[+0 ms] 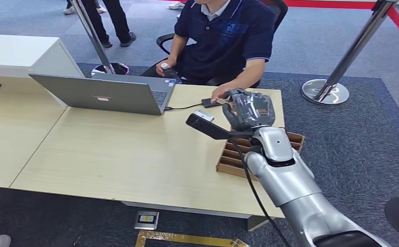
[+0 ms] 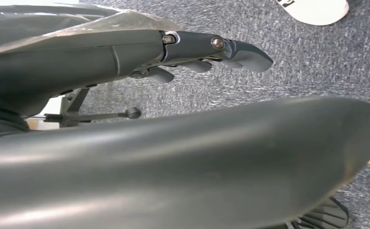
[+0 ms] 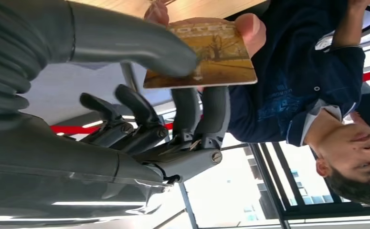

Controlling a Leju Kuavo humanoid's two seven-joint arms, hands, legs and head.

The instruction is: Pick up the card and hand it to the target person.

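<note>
While the right hand [image 3: 173, 95] pinches the card [image 3: 206, 59] between thumb and fingers, the person's hand [image 3: 249, 28] touches its far edge above the desk [image 1: 109, 149]; the left hand [image 2: 211, 52] hangs with fingers loosely apart, holding nothing.

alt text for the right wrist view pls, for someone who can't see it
The robot's right hand pinches a yellow-brown picture card between its thick grey thumb and darker fingers, and a person's hand is touching the card's far edge. The person, in a dark navy polo shirt, sits just beyond the card. The picture is upside down, with windows behind.
</note>
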